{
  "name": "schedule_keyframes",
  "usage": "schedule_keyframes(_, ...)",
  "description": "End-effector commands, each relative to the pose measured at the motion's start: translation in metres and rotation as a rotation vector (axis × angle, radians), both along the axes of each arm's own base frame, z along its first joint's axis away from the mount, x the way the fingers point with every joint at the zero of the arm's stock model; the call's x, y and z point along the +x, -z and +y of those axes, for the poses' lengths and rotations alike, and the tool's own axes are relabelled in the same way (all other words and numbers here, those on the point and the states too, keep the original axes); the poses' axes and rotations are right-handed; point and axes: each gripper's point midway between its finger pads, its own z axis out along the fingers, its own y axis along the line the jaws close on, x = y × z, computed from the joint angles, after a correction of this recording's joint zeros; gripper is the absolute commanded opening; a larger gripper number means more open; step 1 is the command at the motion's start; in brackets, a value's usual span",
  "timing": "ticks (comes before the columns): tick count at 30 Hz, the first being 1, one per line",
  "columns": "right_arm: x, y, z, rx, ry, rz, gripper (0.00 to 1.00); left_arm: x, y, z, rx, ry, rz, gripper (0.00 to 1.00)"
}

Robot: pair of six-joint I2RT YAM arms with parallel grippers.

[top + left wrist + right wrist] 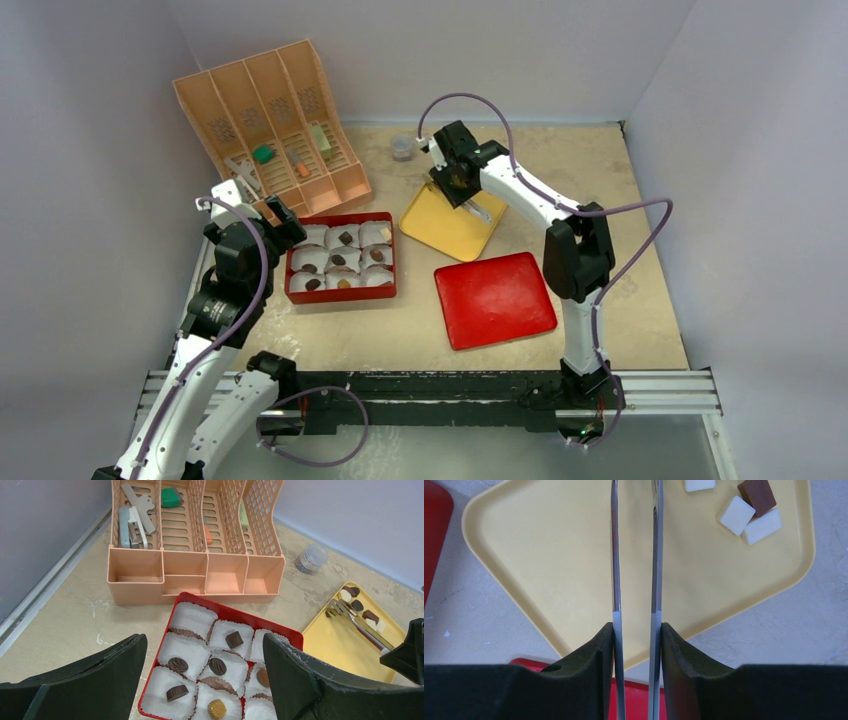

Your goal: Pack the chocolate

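Note:
The red box [340, 297] holds white paper cups, several with a chocolate in them, such as a dark square piece [234, 639], a dark oval piece [217, 666] and a gold one [216, 709]. More chocolate pieces [736, 515] lie at the far corner of the yellow tray [440, 228]. My right gripper [636, 627] is shut on metal tongs [615, 580] over the tray; the tongs' tips [337, 608] sit next to those pieces [357, 605]. My left gripper [204, 640] is open and empty, above the box's left side.
A peach slotted organizer [270, 120] with small tools and a green block stands at the back left. A small jar [402, 148] is behind the tray. The red lid [494, 298] lies right of the box, in front of the tray.

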Motion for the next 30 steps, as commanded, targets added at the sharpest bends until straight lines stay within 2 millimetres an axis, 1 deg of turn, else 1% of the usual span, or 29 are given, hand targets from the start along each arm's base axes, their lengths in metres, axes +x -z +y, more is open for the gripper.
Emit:
schedule_keyframes(1,-0.002,-0.036,-0.001,0.037,0.007,-0.061,0.36,0.003,-0.021,-0.002,-0.008,0.009,-0.064,0.85)
schedule_keyframes(9,0.0,-0.026,-0.003,0.022,0.029,-0.043,0.4,0.003,-0.021,-0.002,-0.009,0.009,-0.066,0.85)
schedule_keyframes(11,-0.001,-0.027,-0.002,0.023,0.027,-0.041,0.39,0.003,-0.021,-0.002,-0.008,0.009,-0.064,0.85)
schedule_keyframes(14,-0.001,-0.033,-0.002,0.025,0.03,-0.05,0.35,0.003,-0.021,-0.002,-0.009,0.012,-0.066,0.85)
schedule_keyframes(17,-0.001,-0.04,-0.002,0.038,0.032,-0.062,0.33,0.003,-0.022,-0.002,-0.009,0.01,-0.068,0.85)
schedule_keyframes(22,-0.005,-0.055,0.006,0.088,0.028,-0.08,0.32,0.003,-0.021,-0.002,-0.008,0.009,-0.066,0.85)
schedule_keyframes(28,-0.008,-0.083,0.011,0.163,0.05,-0.128,0.31,0.003,-0.021,-0.002,-0.008,0.01,-0.067,0.85)
schedule_keyframes(30,-0.009,-0.092,0.017,0.201,0.045,-0.142,0.31,0.003,-0.021,-0.002,-0.007,0.008,-0.065,0.85)
